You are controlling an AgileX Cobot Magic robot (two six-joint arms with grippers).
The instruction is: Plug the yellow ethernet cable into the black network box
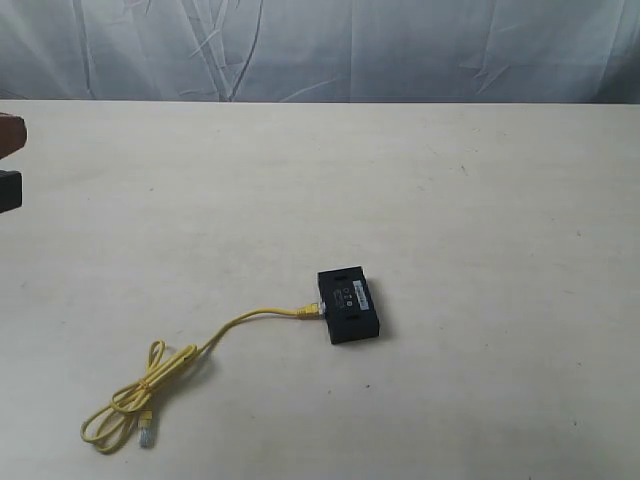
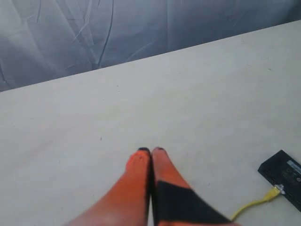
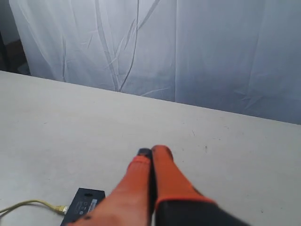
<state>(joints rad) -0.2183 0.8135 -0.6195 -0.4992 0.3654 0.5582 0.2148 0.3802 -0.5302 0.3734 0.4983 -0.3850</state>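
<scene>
While both hands stay clear of it in the air, the black network box (image 1: 351, 304) lies flat on the pale beige tabletop (image 1: 470, 190). It is a small, low, rectangular black plastic case. Its top face carries a narrow pale label and a few small white marks, all too small to read.

The yellow ethernet cable (image 1: 240, 322) is a thin, bright yellow cord. One end, with a small plug (image 1: 311, 311), meets the side face of the box that looks left in the exterior view; how deep it sits cannot be told. From the box the cord runs away in a gentle curve, then gathers into a loose, narrow bundle of loops lying well apart from the box. The free plug (image 1: 147, 432), small and pale, rests at the far end of that bundle.

The left hand (image 2: 151, 151), orange with black tips, has its two fingers pressed together and carries nothing; the box shows off to one side of it. The right hand (image 3: 151, 151) is likewise closed and empty, with the box below it. A wrinkled grey-white curtain (image 1: 320, 45) hangs beyond the tabletop behind the box.
</scene>
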